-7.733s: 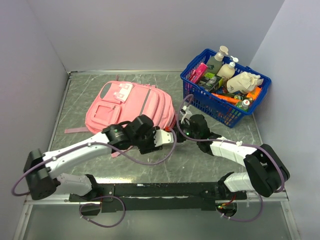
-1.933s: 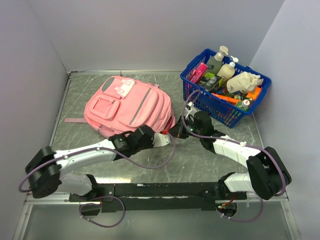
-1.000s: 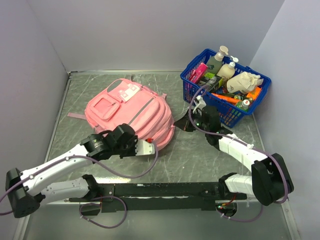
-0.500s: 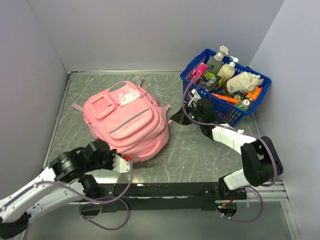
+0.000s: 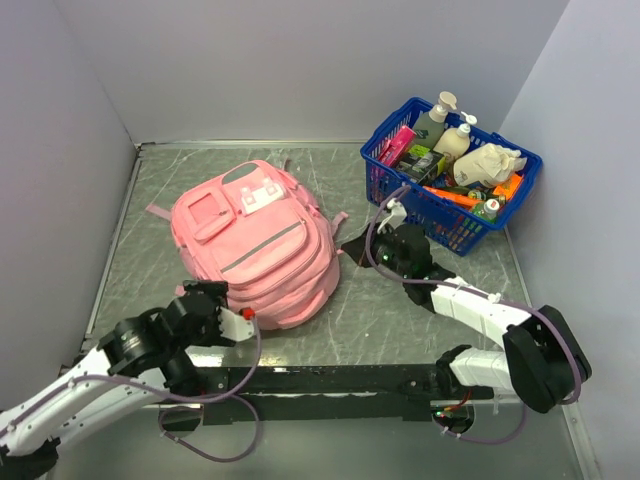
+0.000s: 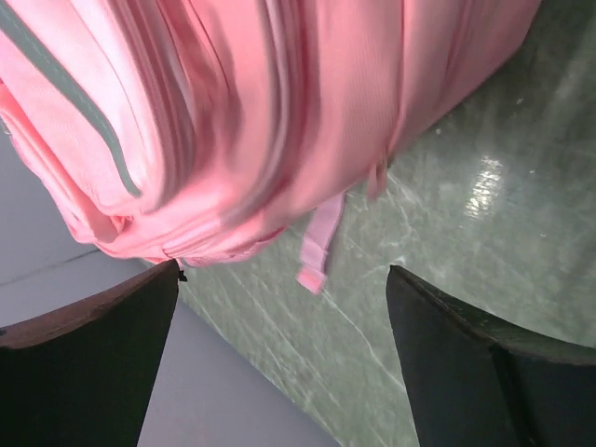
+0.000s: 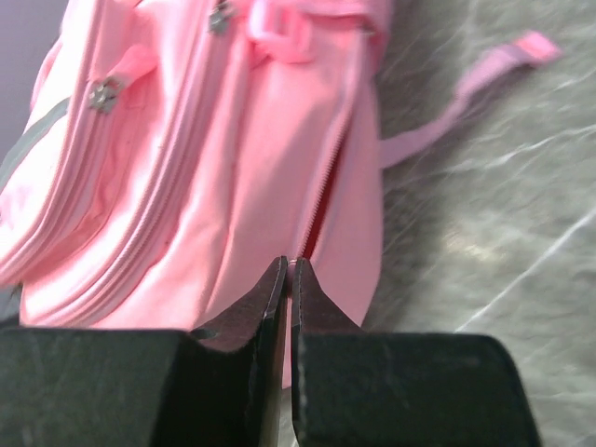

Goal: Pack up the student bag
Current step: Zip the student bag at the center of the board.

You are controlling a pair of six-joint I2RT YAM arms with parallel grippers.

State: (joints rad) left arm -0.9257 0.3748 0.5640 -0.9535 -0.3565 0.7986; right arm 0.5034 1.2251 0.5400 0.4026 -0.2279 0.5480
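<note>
Looking at the student bag [image 5: 255,245], you've got a soft pink backpack lying front-up on the left-middle of the table [image 5: 420,310]. Its grey top patch faces the far wall and its bottom faces the near edge. The pocket flaps are a lighter pink, a grey stripe crosses the front, and pink straps poke out on both sides. The blue basket [image 5: 450,190] sits well apart at the far right.

Your left gripper [image 5: 235,322] hangs just off the bag's near-left corner with its jaws spread wide and nothing between them. From the left wrist you only see the bag's bottom edge and a loose strap end [image 6: 317,251] beyond them. Your right gripper [image 7: 289,265] is clamped tight, tips right at the side zipper [image 7: 326,200]. I can't tell if it's actually pinching anything.

Compared with a second ago, the left gripper was gripping the bag's near edge and has since let go. The bag has also swung round so its top points more toward the far wall.
</note>
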